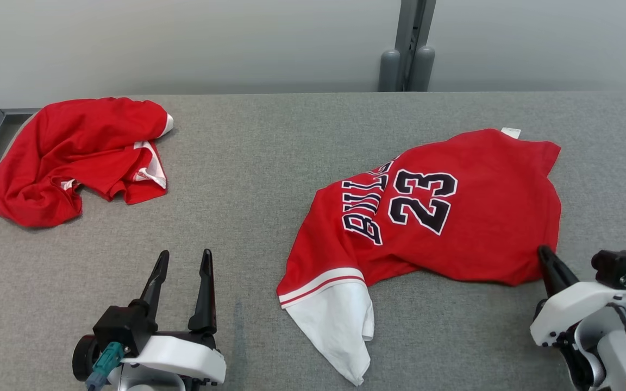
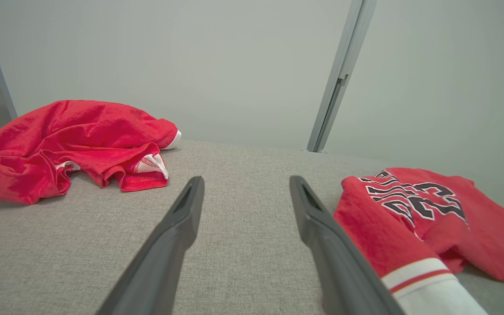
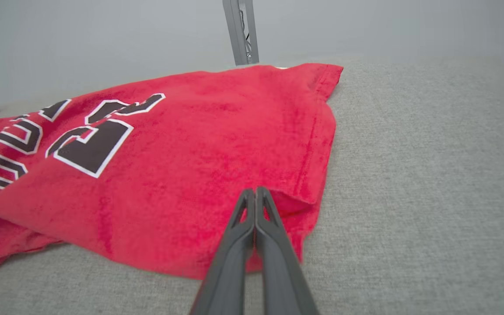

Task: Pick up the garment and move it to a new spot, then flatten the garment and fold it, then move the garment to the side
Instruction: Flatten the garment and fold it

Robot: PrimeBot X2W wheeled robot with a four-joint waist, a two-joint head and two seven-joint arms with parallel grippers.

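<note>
a red bulls jersey numbered 23 lies spread, print side up, across the centre right of the head view on a grey fabric-covered bench. its white sleeve trails toward the bottom of the frame, and a small white tag shows at its far edge. at lower right, the right gripper has its two dark fingers pressed together at the jersey's near right corner, where the hem rises in a slight fold. whether any cloth is caught between the tips cannot be told. at lower left, the left gripper sits low over bare bench with its fingers spread wide, holding nothing, left of the jersey's sleeve and apart from it. a second red garment with white trim lies crumpled at the upper left of the head view, well apart from the jersey. a grey post stands against the pale wall behind the bench's far edge.
</note>
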